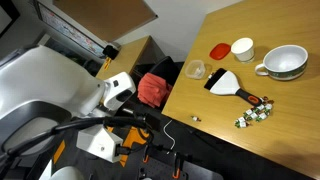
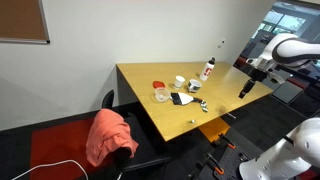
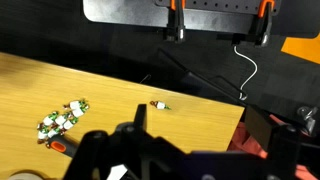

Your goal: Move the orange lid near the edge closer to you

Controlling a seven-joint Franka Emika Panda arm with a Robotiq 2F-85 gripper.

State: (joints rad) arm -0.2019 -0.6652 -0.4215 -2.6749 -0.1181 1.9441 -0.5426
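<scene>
The orange lid (image 1: 220, 49) lies flat on the tan table (image 1: 215, 135), next to the white cup (image 1: 242, 49). It also shows in an exterior view (image 2: 158, 85) near the table's far edge, beside the cup (image 2: 180, 82). My gripper (image 2: 246, 88) hangs off the table's side, away from the lid, over the floor. In the wrist view its dark fingers (image 3: 200, 128) are spread wide with nothing between them. The lid is out of the wrist view.
A clear round container (image 1: 196, 70), a black brush (image 1: 225, 84), a white bowl (image 1: 285, 63), a cluster of wrapped candies and a small loose piece (image 3: 160, 105) are on the table. A bottle (image 2: 208, 69) stands there too. A red cloth (image 1: 153, 88) lies on a chair.
</scene>
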